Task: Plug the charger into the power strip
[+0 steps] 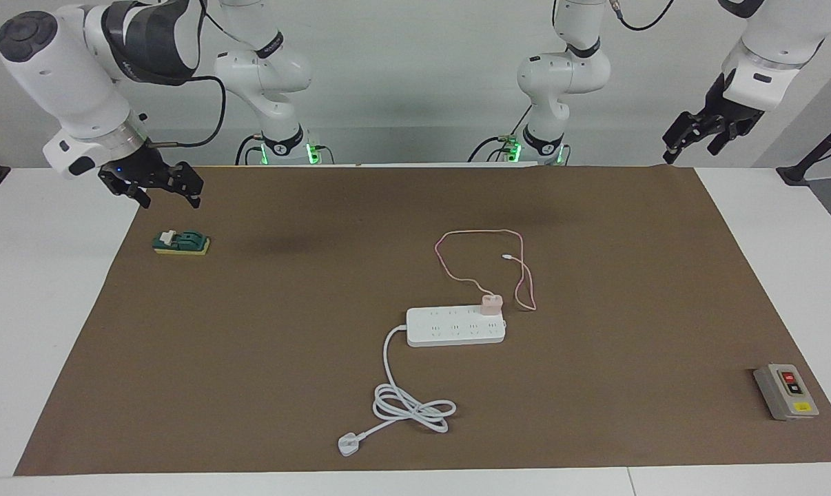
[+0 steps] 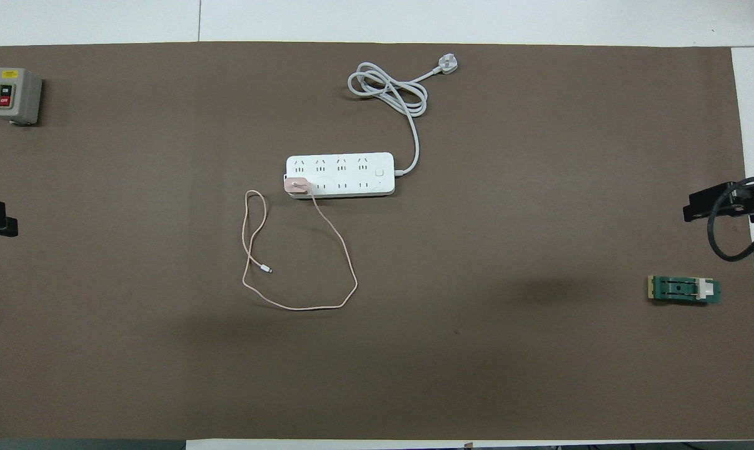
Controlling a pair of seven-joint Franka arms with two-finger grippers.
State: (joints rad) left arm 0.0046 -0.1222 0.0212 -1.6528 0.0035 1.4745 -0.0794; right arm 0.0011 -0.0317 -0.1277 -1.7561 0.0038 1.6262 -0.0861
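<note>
Two high, distant cameras — one facing the robots at twelve o'clock, one steeply overhead with arms entering at nine and three — share the brown mat (image 1: 250, 331).

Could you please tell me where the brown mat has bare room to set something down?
Widest bare stretch: the robots' edge of the mat, nearer than the charger cable. Also bare: between power strip and green block, and between the strip and the switch box. Crowded: the middle, around the strip, its coiled cord and the cable.
</note>
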